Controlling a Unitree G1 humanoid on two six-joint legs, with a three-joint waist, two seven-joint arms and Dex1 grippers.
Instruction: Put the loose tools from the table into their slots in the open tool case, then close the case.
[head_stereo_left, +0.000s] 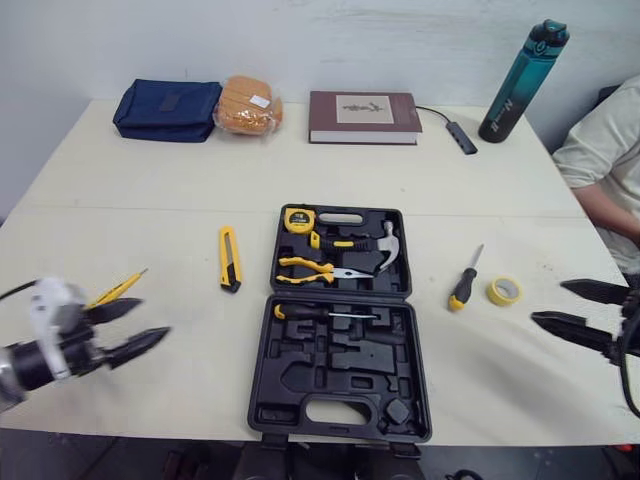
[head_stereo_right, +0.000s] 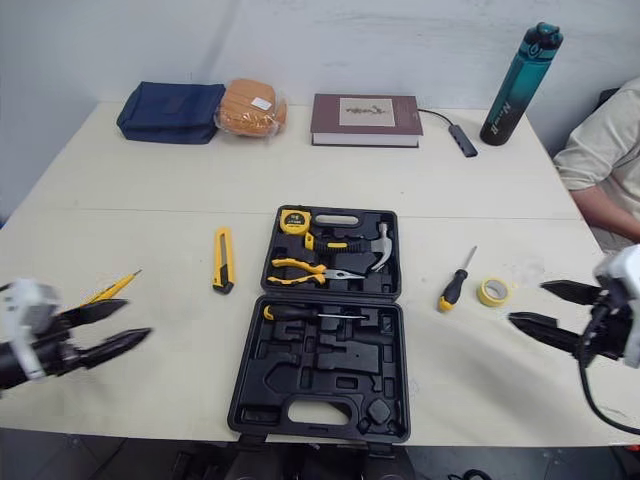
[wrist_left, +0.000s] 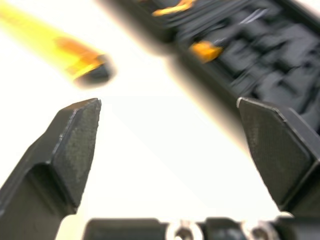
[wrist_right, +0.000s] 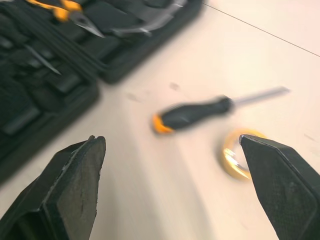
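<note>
The open black tool case (head_stereo_left: 340, 400) lies at the table's middle front, holding a tape measure (head_stereo_left: 298, 220), hammer (head_stereo_left: 368, 246), pliers (head_stereo_left: 308, 268) and a screwdriver (head_stereo_left: 322, 313). A yellow utility knife (head_stereo_left: 229, 258) lies left of the case. Further left rests a thin yellow tool (head_stereo_left: 116, 290). A black-handled screwdriver (head_stereo_left: 464, 283) and a yellow tape roll (head_stereo_left: 504, 291) lie right of the case. My left gripper (head_stereo_left: 153, 318) hovers open at the front left, near the thin yellow tool. My right gripper (head_stereo_left: 548, 302) is open at the right edge, just right of the tape roll (wrist_right: 235, 155).
Along the back edge sit a navy pouch (head_stereo_left: 167, 108), a bagged bun (head_stereo_left: 248, 104), a brown book (head_stereo_left: 363, 116), a cable adapter (head_stereo_left: 460, 136) and a teal bottle (head_stereo_left: 524, 80). A person's arm in a pale sleeve (head_stereo_left: 600, 150) is at the right side.
</note>
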